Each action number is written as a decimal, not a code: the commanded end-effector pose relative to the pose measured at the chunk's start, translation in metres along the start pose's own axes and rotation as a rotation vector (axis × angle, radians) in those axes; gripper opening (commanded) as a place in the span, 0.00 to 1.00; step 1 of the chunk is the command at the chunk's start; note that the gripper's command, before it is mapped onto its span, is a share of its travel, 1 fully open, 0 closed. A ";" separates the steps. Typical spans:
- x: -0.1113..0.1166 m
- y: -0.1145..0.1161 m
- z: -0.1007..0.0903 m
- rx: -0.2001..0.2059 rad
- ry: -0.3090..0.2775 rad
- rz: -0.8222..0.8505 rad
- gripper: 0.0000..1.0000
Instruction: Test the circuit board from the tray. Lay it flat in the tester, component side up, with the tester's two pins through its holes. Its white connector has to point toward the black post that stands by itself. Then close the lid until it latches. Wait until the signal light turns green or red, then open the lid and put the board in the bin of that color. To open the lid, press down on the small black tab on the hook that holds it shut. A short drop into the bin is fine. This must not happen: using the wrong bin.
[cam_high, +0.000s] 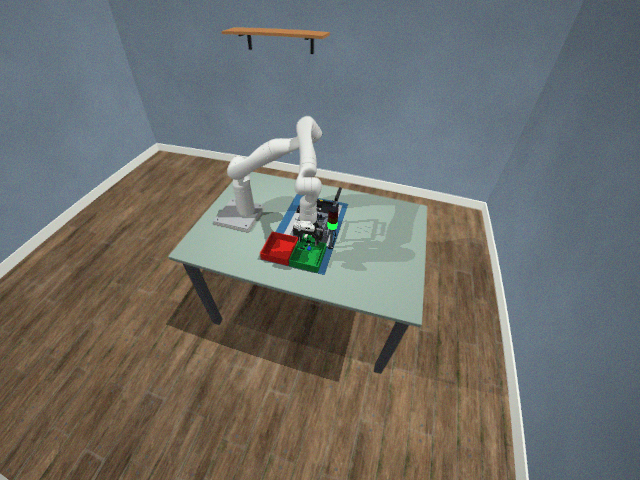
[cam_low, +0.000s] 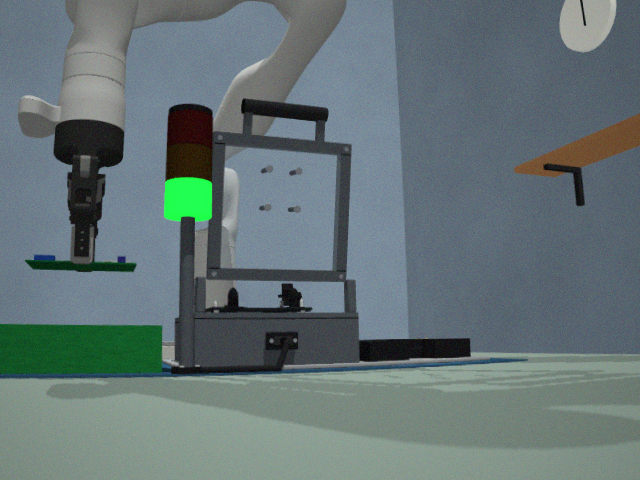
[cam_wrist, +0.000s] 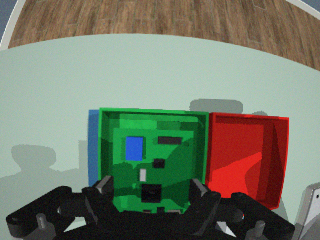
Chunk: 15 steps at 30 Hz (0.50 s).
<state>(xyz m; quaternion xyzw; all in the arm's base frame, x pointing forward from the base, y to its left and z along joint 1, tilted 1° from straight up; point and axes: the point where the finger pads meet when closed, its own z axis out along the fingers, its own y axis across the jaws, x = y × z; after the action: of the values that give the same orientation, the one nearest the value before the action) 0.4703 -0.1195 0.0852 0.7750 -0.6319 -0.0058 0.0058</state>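
My gripper (cam_low: 82, 258) (cam_wrist: 151, 188) is shut on the green circuit board (cam_low: 111, 267) (cam_wrist: 172, 172), gripping it by its edges. The board is level, component side up, with its blue part and small white connector showing in the wrist view. It hangs above the green bin (cam_high: 305, 267) (cam_low: 77, 348) (cam_wrist: 102, 150), clear of its walls. The red bin (cam_high: 273, 256) (cam_wrist: 276, 165) stands beside the green one. The signal light (cam_high: 332, 225) (cam_low: 188, 198) glows green. The tester (cam_low: 320, 338) has its lid (cam_low: 216, 206) standing open, and no board shows in it. Its pins are hard to make out.
The light's pole (cam_low: 186, 289) stands between the green bin and the tester in the exterior view. The raised lid's handle (cam_low: 284, 110) reaches high. Low black trays (cam_low: 447, 347) lie beyond the tester. The robot's base plate (cam_high: 232, 221) is left of the bins in the top view.
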 end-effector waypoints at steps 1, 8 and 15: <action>0.000 0.000 0.000 0.001 0.000 0.000 0.77; 0.000 0.000 0.008 0.001 0.000 0.000 0.77; 0.000 0.000 0.022 0.001 0.000 0.000 0.77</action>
<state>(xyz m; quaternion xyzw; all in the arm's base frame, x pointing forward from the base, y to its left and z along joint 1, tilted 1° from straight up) 0.4721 -0.1183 0.0664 0.7759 -0.6308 -0.0038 0.0030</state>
